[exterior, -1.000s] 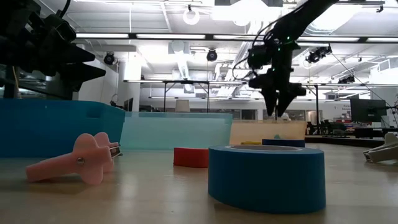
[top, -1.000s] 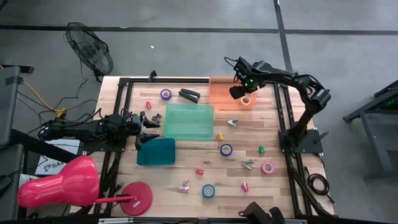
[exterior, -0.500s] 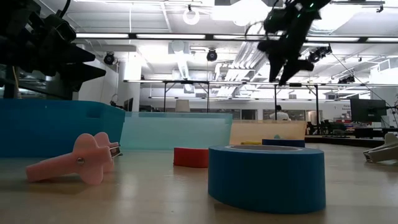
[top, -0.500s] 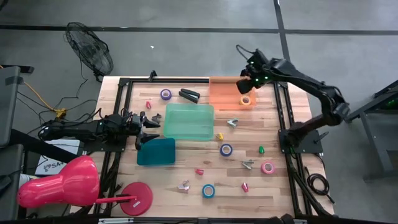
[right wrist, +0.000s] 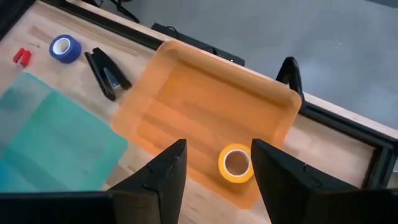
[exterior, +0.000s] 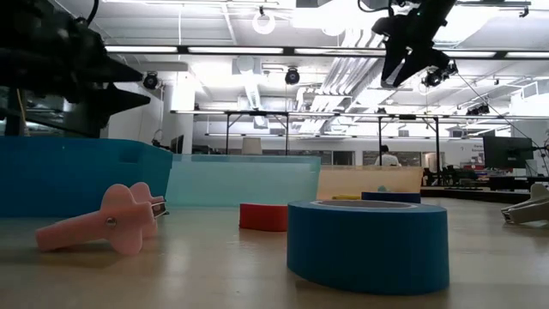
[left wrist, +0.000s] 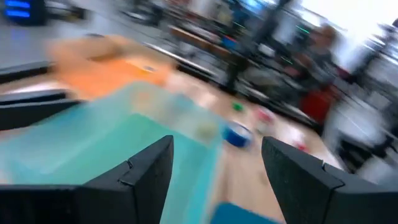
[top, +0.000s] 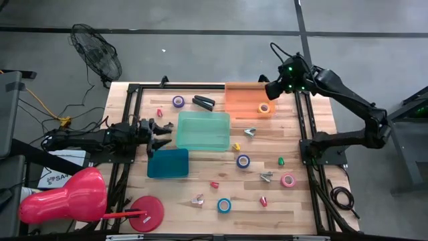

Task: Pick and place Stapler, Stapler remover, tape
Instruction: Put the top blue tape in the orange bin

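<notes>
**Right arm up over orange tray, yellow roll in tray — next pick pending**

Right gripper (right wrist: 214, 180) raised above the far corner of the translucent orange plastic tray (top: 241, 98), fingers parted, nothing between them. Small yellow ring-shaped tape roll (right wrist: 235, 162) lying flat inside the tray, near its front edge, clear of the fingers. Left gripper (top: 162, 131) low beside the clear green plastic bin (top: 202, 130), fingers spread and empty, already moving; a solid teal bin (top: 168, 163) just in front of it.

Still loose on the wooden table (top: 307, 201): black stapler (top: 204, 102) beside the tray, purple tape roll (top: 178, 101) next to it, blue tape rolls (top: 243, 161) mid-table and nearer the front, pink tape roll (top: 288, 179) toward the right edge, small metal staple removers (top: 249, 132) scattered around.

Likely next step — pick another item. For a clean grab: come straight down over one target, fingers spread wider than the roll or stapler body, close across the narrow side, lift before travelling. Staple remover in front of the orange tray closest to the right gripper, so probably the easy choice; watch the tray wall on approach.
</notes>
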Tool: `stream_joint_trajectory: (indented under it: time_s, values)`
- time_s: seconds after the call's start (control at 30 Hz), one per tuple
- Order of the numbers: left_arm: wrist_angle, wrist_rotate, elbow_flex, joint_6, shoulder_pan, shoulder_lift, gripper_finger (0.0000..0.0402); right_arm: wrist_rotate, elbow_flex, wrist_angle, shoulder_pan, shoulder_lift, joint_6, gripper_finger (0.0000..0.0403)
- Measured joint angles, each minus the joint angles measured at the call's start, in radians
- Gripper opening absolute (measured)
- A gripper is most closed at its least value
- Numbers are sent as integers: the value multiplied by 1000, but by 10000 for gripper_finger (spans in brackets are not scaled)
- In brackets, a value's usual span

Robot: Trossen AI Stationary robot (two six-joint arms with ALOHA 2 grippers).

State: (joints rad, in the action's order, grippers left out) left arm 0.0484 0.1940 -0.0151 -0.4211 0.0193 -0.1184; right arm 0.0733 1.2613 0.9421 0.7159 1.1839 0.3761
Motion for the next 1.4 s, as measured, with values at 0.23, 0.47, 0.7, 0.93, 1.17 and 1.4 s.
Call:
stream_joint_trajectory:
  time_s: [0.23,0.47,0.7,0.93,1.17,1.4]
  values:
    - [6,228,-24,-140,0,0,239,1,0,0,-41,0,9,169]
    - [17,264,-71,-159,0,-6,239,12,0,0,-71,1,12,169]
    - [3,346,-158,-62,0,-101,239,33,0,-6,-82,1,16,169]
    - [-7,513,-248,-32,1,-343,239,33,0,-10,-82,1,16,170]
    - [-116,486,-405,-37,91,-635,239,33,0,-10,-82,1,16,170]
    - [-314,197,-565,-158,371,-881,239,25,0,-21,-82,1,17,169]
